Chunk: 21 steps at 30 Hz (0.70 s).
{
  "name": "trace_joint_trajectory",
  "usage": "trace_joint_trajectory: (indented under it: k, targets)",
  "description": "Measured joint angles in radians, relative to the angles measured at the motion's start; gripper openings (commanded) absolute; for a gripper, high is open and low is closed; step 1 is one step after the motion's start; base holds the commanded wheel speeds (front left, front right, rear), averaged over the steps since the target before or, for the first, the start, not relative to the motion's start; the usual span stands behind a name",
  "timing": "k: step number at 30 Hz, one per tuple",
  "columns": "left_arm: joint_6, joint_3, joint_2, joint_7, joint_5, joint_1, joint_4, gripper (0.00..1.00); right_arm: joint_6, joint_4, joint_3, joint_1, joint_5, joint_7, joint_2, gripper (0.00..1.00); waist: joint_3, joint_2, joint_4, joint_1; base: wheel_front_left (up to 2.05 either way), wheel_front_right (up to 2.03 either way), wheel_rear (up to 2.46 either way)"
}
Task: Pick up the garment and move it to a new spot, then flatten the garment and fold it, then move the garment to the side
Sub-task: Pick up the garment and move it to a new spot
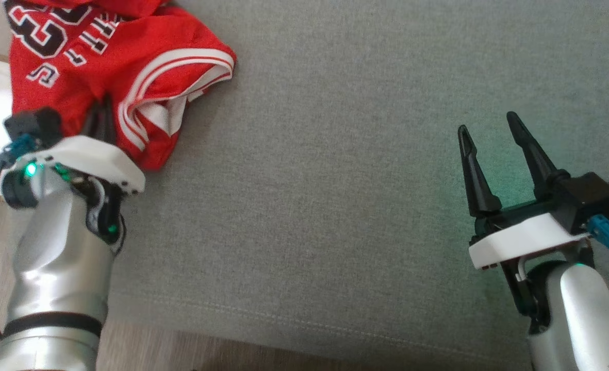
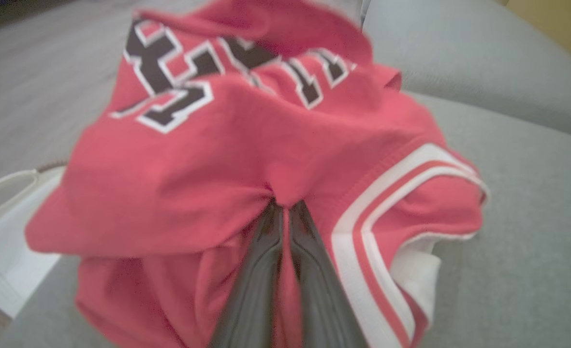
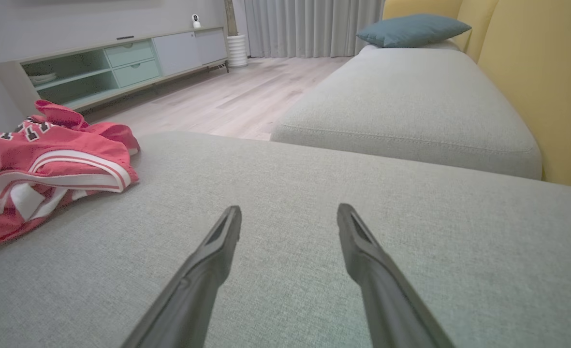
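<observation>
1. Head view: the grey sofa cushion [image 1: 335,180] carries the red jersey [image 1: 180,46], bunched at its far left corner.
2. The jersey looks light, soft and floppy, so a pinched fold is the hold to take.
3. The left gripper [image 2: 285,205] is clamped tight on a red fold, while the right gripper [image 1: 487,121] gapes wide, holding nothing.

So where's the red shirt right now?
The red jersey lies crumpled at the head view's upper left, on the grey cushion's left end, with the left gripper shut on a fold.
</observation>
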Motion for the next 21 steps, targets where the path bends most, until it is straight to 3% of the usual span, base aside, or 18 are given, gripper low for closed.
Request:
trace_joint_trajectory:
  k: [5, 13, 21]
  targets:
    - [0.038, -0.006, 0.017, -0.031, 0.044, 0.051, -0.199, 0.00, 0.000, 0.014, -0.011, 0.012, 0.009, -0.015, 0.010, 1.00, -0.063, 0.0000, 0.004, 0.0000, 0.00, 0.00, 0.00]
    - [0.089, -0.050, 0.016, -0.004, 0.086, 0.318, -0.603, 0.00, 0.000, 0.024, -0.013, 0.077, 0.047, -0.022, 0.025, 1.00, -0.181, 0.0000, -0.007, -0.0001, 0.00, 0.00, 0.00]
    - [0.081, -0.170, 0.007, 0.103, 0.108, 0.467, -0.855, 0.00, 0.000, 0.016, -0.008, 0.116, 0.074, -0.022, 0.033, 1.00, -0.249, 0.0001, -0.082, -0.0001, 0.00, 0.00, 0.00]
